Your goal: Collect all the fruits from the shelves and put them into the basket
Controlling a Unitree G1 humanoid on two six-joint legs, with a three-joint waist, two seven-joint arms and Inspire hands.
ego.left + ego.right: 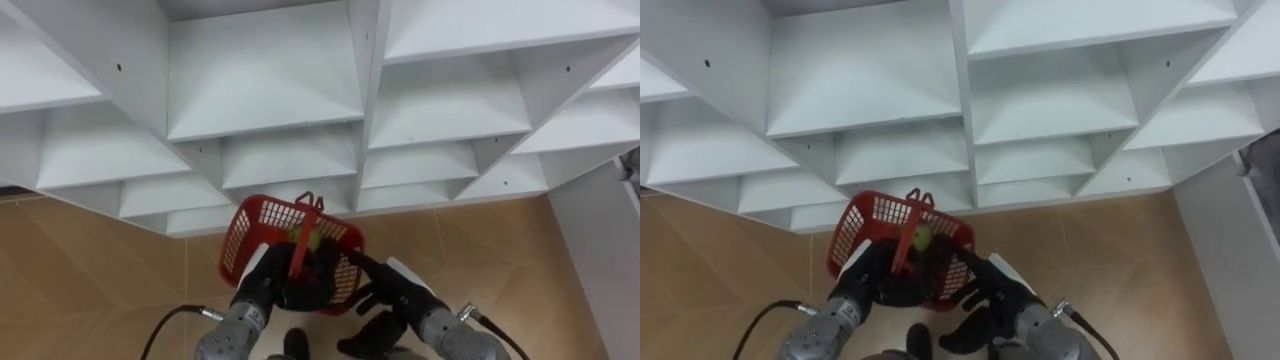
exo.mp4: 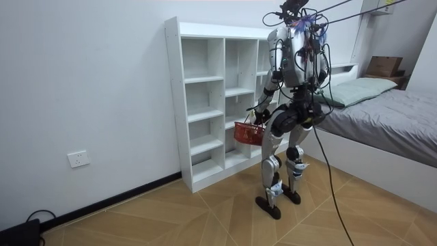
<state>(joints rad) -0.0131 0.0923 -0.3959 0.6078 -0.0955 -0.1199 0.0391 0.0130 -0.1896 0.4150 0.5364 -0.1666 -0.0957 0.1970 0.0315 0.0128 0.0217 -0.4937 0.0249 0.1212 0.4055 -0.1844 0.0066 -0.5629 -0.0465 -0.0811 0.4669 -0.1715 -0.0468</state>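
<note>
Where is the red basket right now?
Low centre of the eye views, the red basket hangs before the robot between its left hand and right hand, just short of the white shelf unit.

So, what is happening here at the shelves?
The robot stands before the white open shelf unit. Its left hand holds a red plastic basket by its handle, with a small green fruit inside. Its right hand is beside the basket's rim.

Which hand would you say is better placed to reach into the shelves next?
Probably the right hand: its fingers are spread, beside the red basket. The left hand sits against the basket's near side, seemingly supporting it.
</note>
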